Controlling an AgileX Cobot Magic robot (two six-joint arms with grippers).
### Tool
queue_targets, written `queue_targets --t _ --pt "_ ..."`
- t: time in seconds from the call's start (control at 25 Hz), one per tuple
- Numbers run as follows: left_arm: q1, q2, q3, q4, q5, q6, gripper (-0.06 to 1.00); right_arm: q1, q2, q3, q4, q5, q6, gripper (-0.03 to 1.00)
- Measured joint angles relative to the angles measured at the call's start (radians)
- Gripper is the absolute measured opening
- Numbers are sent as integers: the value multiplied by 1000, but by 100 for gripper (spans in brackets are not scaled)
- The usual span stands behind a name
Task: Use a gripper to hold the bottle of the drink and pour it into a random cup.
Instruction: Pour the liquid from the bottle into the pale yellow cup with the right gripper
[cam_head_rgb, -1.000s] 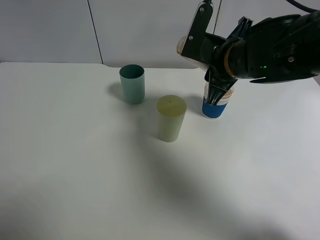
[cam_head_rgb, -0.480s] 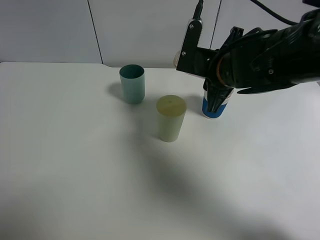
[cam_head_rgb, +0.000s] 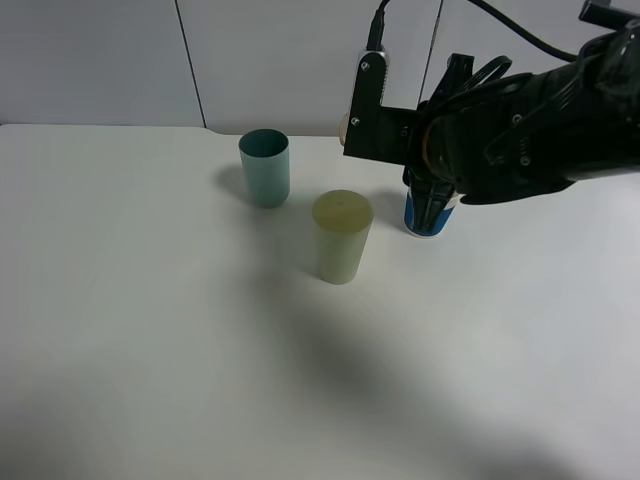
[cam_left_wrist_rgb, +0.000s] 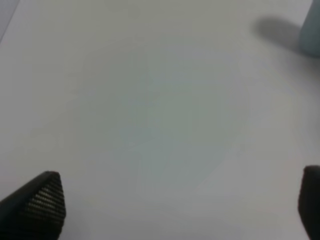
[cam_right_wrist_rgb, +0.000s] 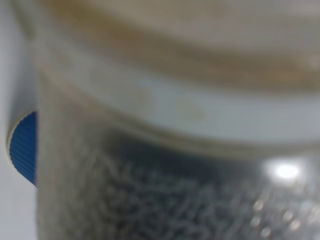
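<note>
The bottle of the drink (cam_right_wrist_rgb: 160, 130) is clamped in the right gripper (cam_head_rgb: 366, 124); the left gripper (cam_left_wrist_rgb: 172, 202) is found spread wide.

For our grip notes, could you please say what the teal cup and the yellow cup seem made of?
Teal cup: probably plastic, matte, thin-walled with an even colour. Yellow cup: probably translucent plastic, matte; light seems to glow through its wall.

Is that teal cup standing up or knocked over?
Upright: the teal cup stands on its base, its open mouth facing up.
</note>
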Motion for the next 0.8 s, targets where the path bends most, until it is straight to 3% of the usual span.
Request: queue_targets --t 0.28,0.8 --pt "0 0 0 0 0 0 93 15 0 0 -7 71 -33 38" --pt "0 0 0 0 0 0 93 36 0 0 -33 113 -59 38"
